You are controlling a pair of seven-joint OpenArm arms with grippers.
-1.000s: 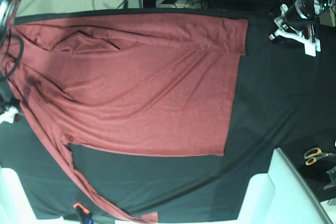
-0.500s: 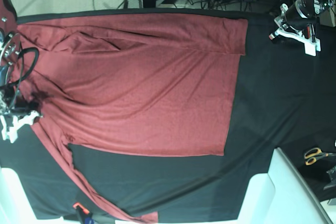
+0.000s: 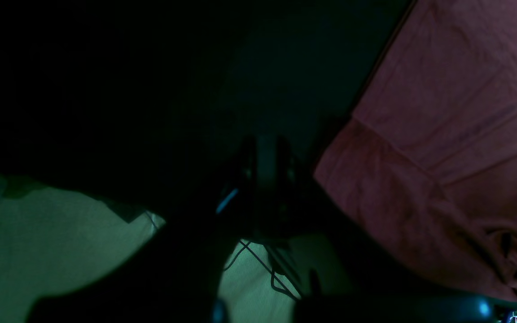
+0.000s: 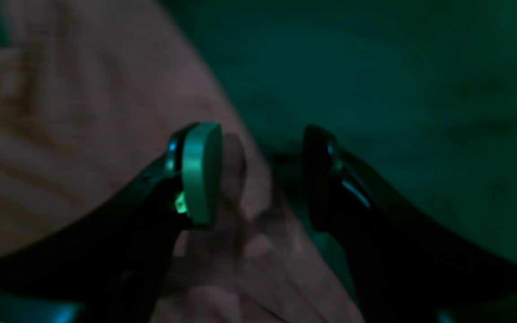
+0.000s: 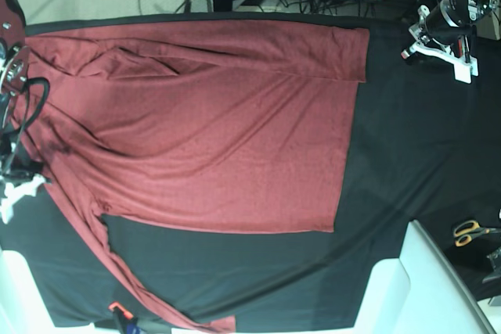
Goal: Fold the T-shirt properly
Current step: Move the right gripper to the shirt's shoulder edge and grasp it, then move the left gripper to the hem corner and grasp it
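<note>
Partly T-shirt (image 4: 83,134) between right claw (image 4: 263,179) tips

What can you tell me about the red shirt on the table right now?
The T-shirt is plain dusty brick-red thin knit, long-sleeved, spread mostly flat on the black cloth. One sleeve is folded across its far edge; the other trails toward the near edge. Soft wrinkles gather near the shoulder, where the open right gripper straddles its edge.

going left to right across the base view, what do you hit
right gripper at the left edge → large brick-red long-sleeved T-shirt → bare black cloth sheet → left gripper → yellow-handled scissors
</note>
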